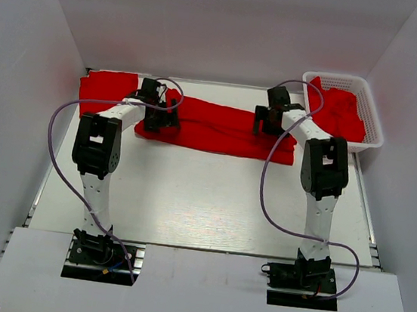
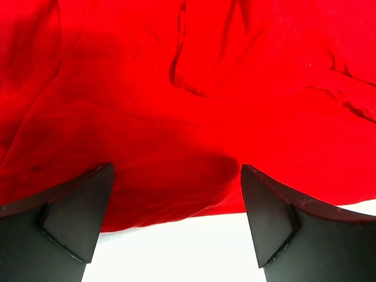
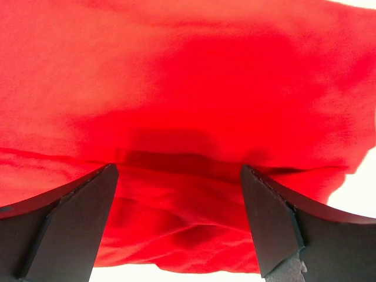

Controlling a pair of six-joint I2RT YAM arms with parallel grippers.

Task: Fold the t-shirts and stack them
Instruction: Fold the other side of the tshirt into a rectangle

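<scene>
A red t-shirt lies folded into a long band across the back of the table. My left gripper is open just over its left end; in the left wrist view the cloth's edge runs between the spread fingers. My right gripper is open over its right end; in the right wrist view the cloth shows a folded edge between the fingers. A folded red t-shirt lies at the back left. More red t-shirts sit in the basket.
A white lattice basket stands at the back right, against the right wall. White walls enclose the table on three sides. Purple cables loop off both arms. The bare white table stretches in front of the shirt.
</scene>
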